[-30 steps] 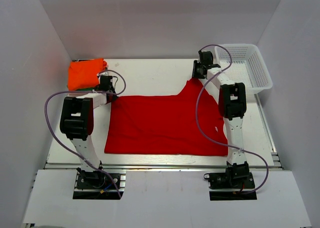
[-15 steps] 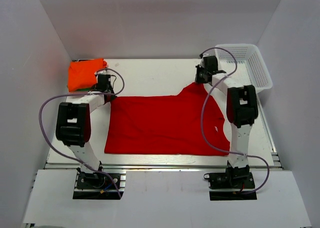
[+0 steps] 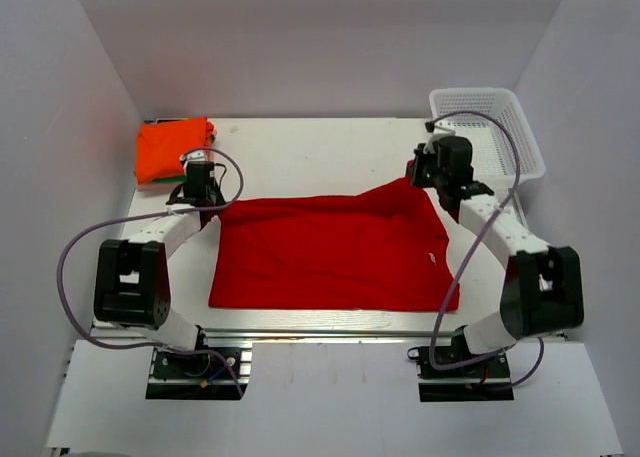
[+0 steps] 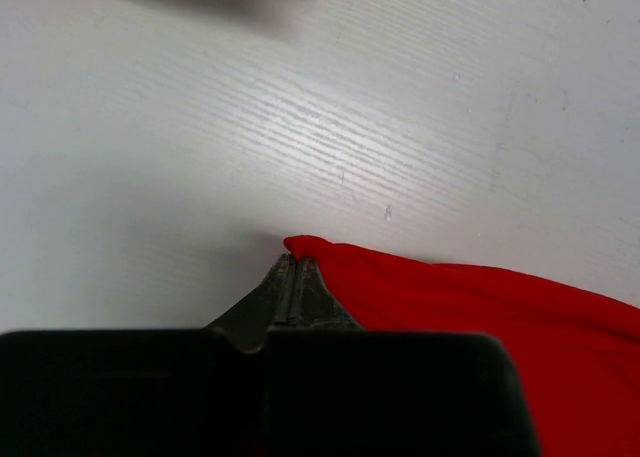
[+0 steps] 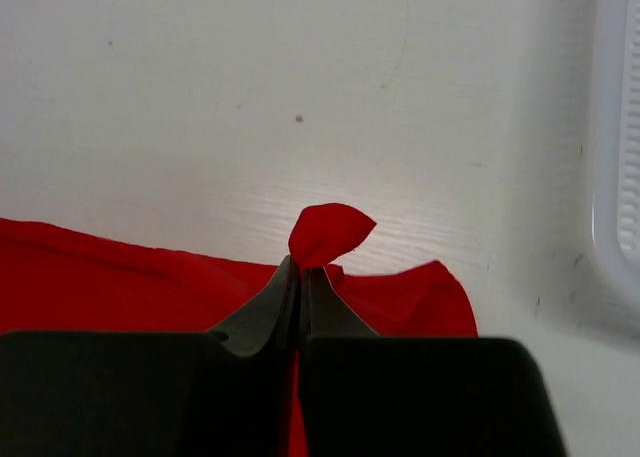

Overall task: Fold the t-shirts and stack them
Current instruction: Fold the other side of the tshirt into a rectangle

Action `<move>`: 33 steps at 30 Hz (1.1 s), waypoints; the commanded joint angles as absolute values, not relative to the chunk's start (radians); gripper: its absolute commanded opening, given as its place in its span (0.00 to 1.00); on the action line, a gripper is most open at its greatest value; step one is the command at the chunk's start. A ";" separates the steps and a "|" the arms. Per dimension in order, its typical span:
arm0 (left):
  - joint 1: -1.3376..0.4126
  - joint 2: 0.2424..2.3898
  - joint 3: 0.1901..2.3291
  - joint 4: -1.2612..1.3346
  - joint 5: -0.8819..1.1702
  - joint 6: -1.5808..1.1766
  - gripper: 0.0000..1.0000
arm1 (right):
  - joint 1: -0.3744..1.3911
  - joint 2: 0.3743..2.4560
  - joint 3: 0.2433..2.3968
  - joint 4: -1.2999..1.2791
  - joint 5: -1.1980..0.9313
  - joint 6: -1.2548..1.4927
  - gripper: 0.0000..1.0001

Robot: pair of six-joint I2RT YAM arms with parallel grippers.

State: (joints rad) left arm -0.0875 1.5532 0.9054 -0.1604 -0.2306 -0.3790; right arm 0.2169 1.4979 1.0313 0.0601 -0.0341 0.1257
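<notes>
Folding is only just getting under way on the red t-shirt (image 3: 330, 252), which is lying folded in half lengthwise on the table (image 3: 300, 147). The left gripper (image 4: 293, 277) is sitting at the shirt's far-left corner with its jaws pressed together, and the cloth's edge is meeting their tips, so it appears to be pinching that corner. The right gripper (image 5: 300, 277) is doing the same at the shirt's far-right corner: its jaws are clamping the fabric, and a small red flap is poking up past them. That corner is lifting slightly off the table.

Beyond the shirt's far-left corner, a folded orange t-shirt (image 3: 172, 149) is waiting as the start of the stack. Beyond the far-right corner, the white mesh basket (image 3: 525, 142) is standing apart from the cloth. Judging by this, the red shirt's further folds and its placing on the pile are all remaining to be done.
</notes>
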 commanded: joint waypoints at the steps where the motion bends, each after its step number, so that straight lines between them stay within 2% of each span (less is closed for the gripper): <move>1: -0.089 1.457 0.868 -0.175 -0.256 -0.409 0.00 | 0.213 1.366 0.962 0.072 -0.017 0.152 0.00; 7: -0.089 1.316 0.721 -0.170 -0.236 -0.477 0.00 | 0.213 1.110 0.818 0.006 0.031 0.196 0.00; 12: -0.089 1.215 0.617 -0.126 -0.155 -0.515 0.00 | 0.204 0.985 0.706 -0.094 0.074 0.238 0.00; 18: -0.089 1.128 0.558 -0.178 -0.202 -0.561 0.00 | 0.213 0.810 0.603 -0.214 0.103 0.275 0.00; 28: -0.089 1.023 0.483 -0.232 -0.210 -0.630 0.00 | 0.215 0.657 0.549 -0.386 0.228 0.383 0.00; 33: -0.089 0.991 0.463 -0.294 -0.239 -0.650 0.00 | 0.213 0.632 0.493 -0.391 0.169 0.419 0.01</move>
